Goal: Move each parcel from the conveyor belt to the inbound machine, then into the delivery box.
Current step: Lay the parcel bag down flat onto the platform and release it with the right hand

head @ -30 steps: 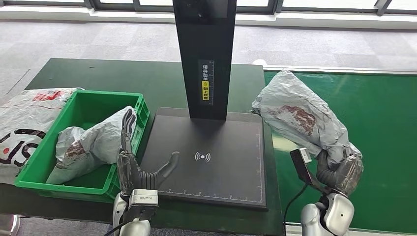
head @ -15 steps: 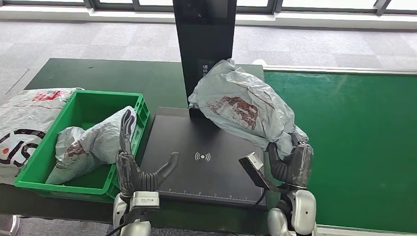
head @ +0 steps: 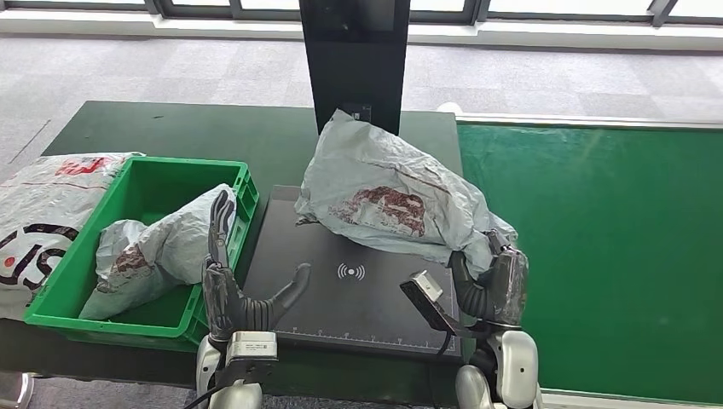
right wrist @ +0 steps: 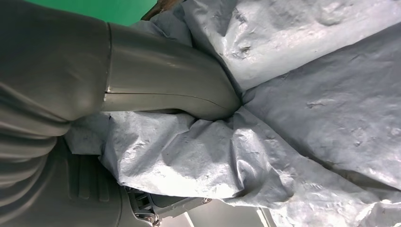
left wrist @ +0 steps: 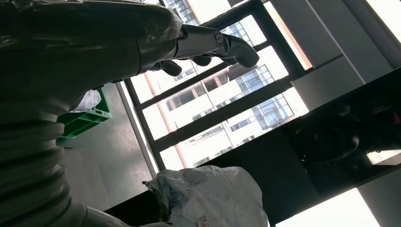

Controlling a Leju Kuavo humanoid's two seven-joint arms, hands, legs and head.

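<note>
Head view, right hand (head: 493, 285) grasping grey parcel (head: 388, 200) over scanner plate (head: 341, 294), left hand (head: 234, 285) released, right wrist close-up, thumb (right wrist: 170, 90) pressed into plastic

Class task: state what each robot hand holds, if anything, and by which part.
The right hand grips the grey parcel by its bunched near end. The left hand holds nothing.

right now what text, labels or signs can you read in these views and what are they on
Contactless wave symbol, no words: black inbound machine platform.
Red and black print: white bag left of the green box, cut off, unreadable.
Reddish print: grey parcel in the right hand, too crumpled to read.
</note>
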